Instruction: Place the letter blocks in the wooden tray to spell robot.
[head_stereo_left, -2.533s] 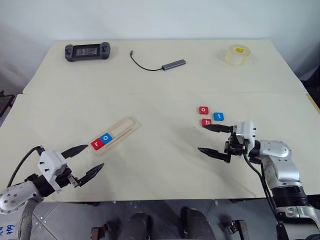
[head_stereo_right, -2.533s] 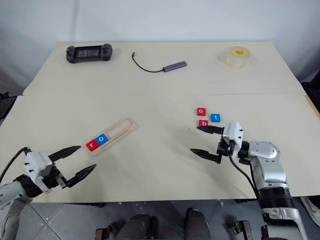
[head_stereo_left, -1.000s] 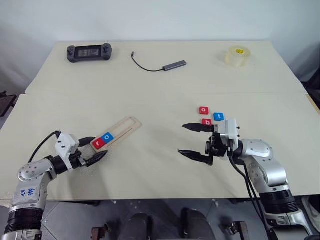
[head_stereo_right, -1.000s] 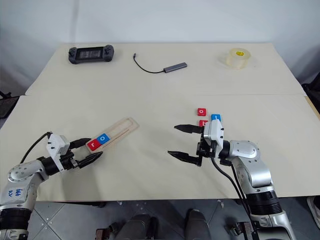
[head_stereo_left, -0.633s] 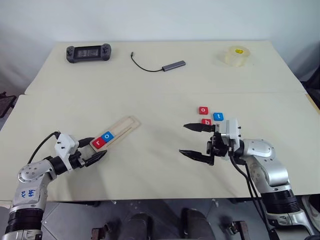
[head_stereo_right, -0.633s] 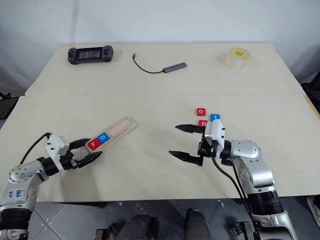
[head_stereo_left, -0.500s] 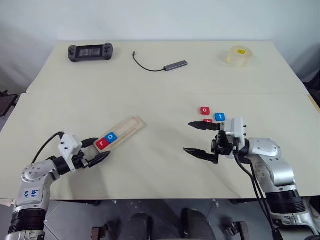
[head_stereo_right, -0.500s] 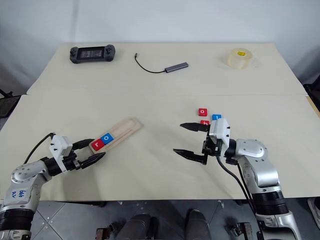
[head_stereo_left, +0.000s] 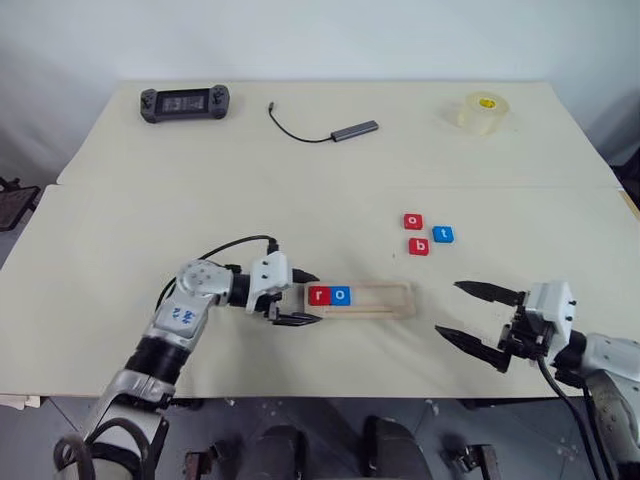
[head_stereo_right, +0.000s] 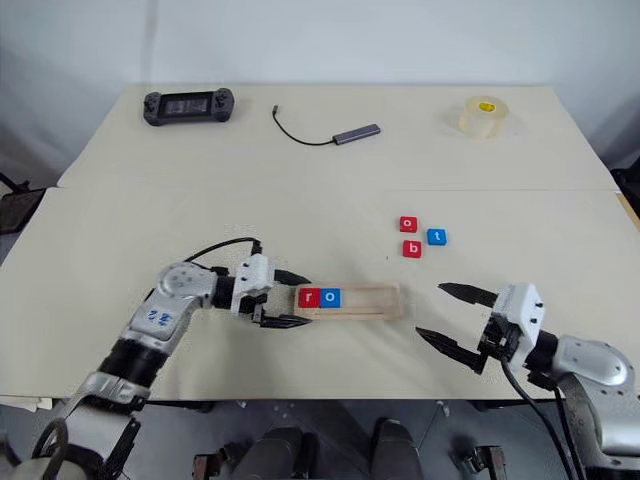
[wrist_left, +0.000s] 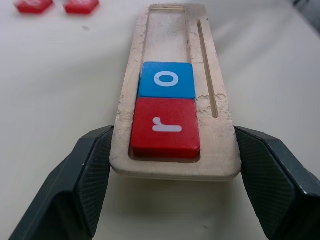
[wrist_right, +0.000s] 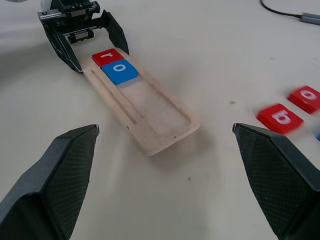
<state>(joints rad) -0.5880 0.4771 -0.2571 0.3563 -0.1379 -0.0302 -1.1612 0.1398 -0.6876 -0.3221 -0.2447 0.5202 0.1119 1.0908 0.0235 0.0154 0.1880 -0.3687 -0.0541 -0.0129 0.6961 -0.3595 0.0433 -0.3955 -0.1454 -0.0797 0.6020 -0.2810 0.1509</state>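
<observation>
Tray (head_stereo_left: 372, 298) lying parallel to near worktop edge; left fingers (head_stereo_left: 299, 319) clamping r-end; b block (head_stereo_left: 419, 247) nearer right gripper (head_stereo_left: 473, 318), spread empty.

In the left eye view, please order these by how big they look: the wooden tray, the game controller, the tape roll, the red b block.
1. wooden tray, the longest.
2. game controller, somewhat shorter, though it lies farther from the camera.
3. tape roll, also at the far edge.
4. red b block, clearly the smallest.
</observation>
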